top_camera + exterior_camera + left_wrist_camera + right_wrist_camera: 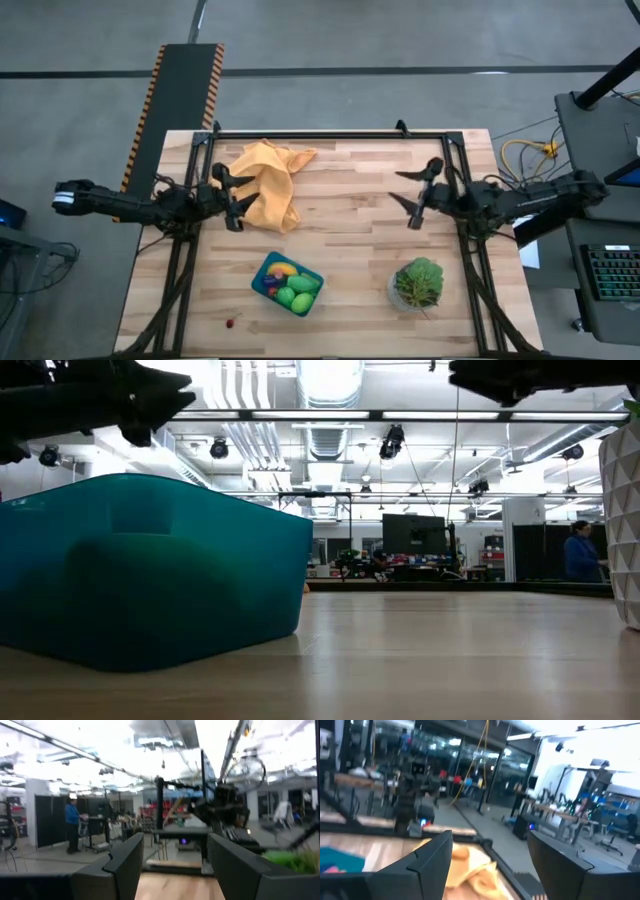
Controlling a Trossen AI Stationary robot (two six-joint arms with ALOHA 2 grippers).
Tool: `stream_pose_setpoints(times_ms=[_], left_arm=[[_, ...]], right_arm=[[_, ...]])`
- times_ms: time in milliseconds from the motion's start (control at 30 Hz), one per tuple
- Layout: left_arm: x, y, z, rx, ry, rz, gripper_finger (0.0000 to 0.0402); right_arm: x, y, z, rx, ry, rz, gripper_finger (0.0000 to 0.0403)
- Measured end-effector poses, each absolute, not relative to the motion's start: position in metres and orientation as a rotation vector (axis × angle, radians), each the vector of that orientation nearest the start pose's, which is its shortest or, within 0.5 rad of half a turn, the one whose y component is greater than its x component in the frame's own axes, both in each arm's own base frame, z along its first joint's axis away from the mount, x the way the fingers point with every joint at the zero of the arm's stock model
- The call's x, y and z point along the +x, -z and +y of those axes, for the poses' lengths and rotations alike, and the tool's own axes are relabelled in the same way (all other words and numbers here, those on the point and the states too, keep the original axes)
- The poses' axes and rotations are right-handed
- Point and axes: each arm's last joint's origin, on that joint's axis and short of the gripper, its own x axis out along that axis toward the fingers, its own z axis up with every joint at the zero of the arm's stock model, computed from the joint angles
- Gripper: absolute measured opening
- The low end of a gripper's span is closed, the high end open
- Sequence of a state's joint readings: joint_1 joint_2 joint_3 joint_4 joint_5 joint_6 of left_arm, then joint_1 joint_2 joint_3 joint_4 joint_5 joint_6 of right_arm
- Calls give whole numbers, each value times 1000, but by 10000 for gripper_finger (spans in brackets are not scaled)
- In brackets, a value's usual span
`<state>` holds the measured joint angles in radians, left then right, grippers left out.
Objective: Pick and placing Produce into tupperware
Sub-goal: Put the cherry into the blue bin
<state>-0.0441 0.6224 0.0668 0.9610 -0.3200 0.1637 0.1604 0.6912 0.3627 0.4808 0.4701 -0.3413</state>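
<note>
Nearest the front edge of the table (350,300), a small red piece (232,322) lies by itself on the wood, apart from the tupperware (261,281) just behind it, and I judge it to be the one bit of produce not yet packed. To fetch it well I should come straight down over it with my fingers spread just past its width, close gently because it is tiny and may roll, lift clear of the teal rim, and let go low over a gap between the pieces already inside. In the tupperware I count one yellow banana (285,268), about three green ovals (302,284), and a dark purple piece that may be the eggplant; smaller bits I cannot separate. So: one container, one loose red piece, and one leafy plant in a white pot (418,283) standing off toward my right side. Farther back, my two claws hang above the left and right sides of the table, both empty. My left gripper (233,198) hangs beside the one orange-yellow cloth (268,183) with its fingers wide apart. My right gripper (417,197) hangs over bare wood, well apart from the plant, its fingers parted too and holding nothing. Of the two, my left sits closer to the red piece.
</note>
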Motion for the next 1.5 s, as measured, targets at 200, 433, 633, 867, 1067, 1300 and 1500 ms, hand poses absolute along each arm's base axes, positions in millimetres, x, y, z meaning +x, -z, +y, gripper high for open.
stream_pose_setpoints(times_ms=[200,433,633,867,1067,1300,1500], left_arm=[[125,-230,4,222,-359,-503,206],[106,-257,5,493,-592,-730,206],[103,-255,8,637,-740,-644,206],[105,-254,9,655,-755,-622,206],[105,-248,10,541,-772,-590,206],[111,-232,10,291,-712,-489,206],[121,-219,4,151,-591,-386,206]], right_arm=[[143,-276,10,-302,363,-222,251],[133,-311,3,-363,555,-264,246],[129,-331,2,-438,601,-280,244],[129,-334,1,-449,608,-277,243],[133,-324,2,-416,578,-225,241],[135,-318,2,-299,546,-210,238],[137,-313,2,-211,525,-192,238]])
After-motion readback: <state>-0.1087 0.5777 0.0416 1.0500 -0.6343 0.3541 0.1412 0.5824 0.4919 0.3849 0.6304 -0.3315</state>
